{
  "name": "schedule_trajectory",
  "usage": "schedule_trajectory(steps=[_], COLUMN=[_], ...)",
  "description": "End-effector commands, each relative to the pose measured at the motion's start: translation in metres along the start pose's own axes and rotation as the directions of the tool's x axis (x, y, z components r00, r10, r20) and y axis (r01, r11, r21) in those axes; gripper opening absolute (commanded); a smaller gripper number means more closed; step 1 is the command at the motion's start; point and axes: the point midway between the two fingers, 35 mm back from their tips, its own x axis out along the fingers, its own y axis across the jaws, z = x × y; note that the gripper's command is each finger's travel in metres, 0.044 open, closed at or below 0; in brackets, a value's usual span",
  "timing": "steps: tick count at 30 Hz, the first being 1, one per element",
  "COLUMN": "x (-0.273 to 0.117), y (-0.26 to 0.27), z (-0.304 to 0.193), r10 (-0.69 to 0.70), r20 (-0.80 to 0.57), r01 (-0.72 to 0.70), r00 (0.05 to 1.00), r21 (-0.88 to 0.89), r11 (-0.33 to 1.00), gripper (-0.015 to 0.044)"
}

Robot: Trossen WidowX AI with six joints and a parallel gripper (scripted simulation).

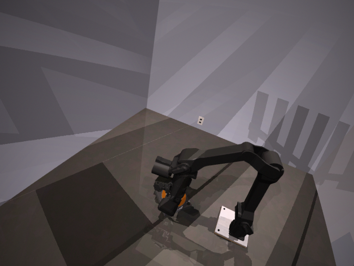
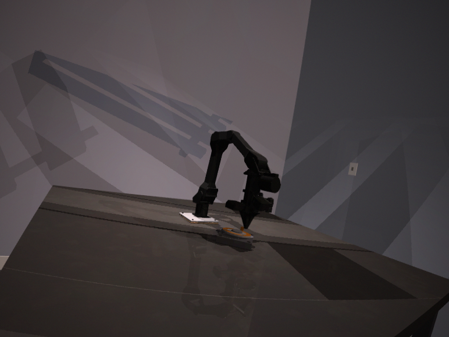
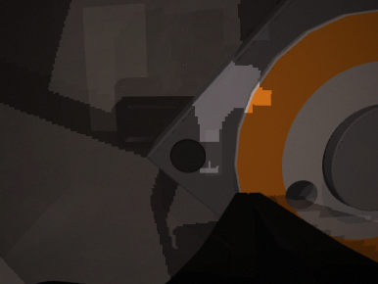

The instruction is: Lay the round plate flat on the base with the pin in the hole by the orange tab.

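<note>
- Hand: fingers drawn together to a single point, nothing between them. It points straight down at the plate; from the exterior view the tip stands at the plate's upper face — contact or a hair's gap, cannot tell.
- Plate: round, grey with a broad orange ring, seated on the square grey base. The large central post comes up through its middle.
- Orange tab: small raised knob on the plate, by the fingertips.
- One small dark hole in the plate shows on the ring's inner edge, just beside the hand's dark body, which covers the lower part of the wrist view. Whether this is the tab's hole, cannot tell; the pin is not made out.
- Base corner carries a dark round screw hole, apart from the plate's rim.
- Base sits on the dark table, near the arm's white mounting plate — the plate lies mostly hidden under the wrist in the top view.
- Whether the plate lies flat or tilted: cannot tell.
</note>
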Motion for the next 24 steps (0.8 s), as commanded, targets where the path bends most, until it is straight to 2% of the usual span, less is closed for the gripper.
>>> schedule_trajectory(steps=[1, 24], x=[0.003, 0.003], y=[-0.002, -0.011], z=[-0.008, -0.020], r10=[-0.004, -0.005], r20=[-0.020, -0.021], r01=[0.005, 0.005], r00=[1.000, 1.000], r21=[0.002, 0.002], r11=[1.000, 1.000], gripper=[0.0000, 0.0000])
